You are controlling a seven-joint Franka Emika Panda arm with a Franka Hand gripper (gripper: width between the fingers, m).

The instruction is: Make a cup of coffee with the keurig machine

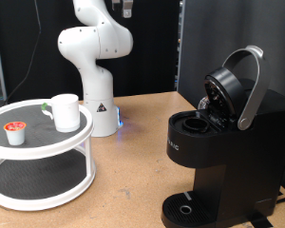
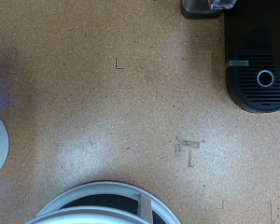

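Observation:
The keurig machine stands at the exterior view's right, black, with its silver-rimmed lid hinged up and the pod chamber open. Its round drip tray is bare. The cup, a white mug, stands on the top tier of a white round stand at the exterior view's left. The gripper is only a dark shape high at the frame's top, far above the table. The wrist view looks straight down on the machine and the stand's rim.
A small white pod with a red-orange top sits on the stand's top tier beside the cup. The white robot base stands behind the stand. Bare brown tabletop lies between stand and machine.

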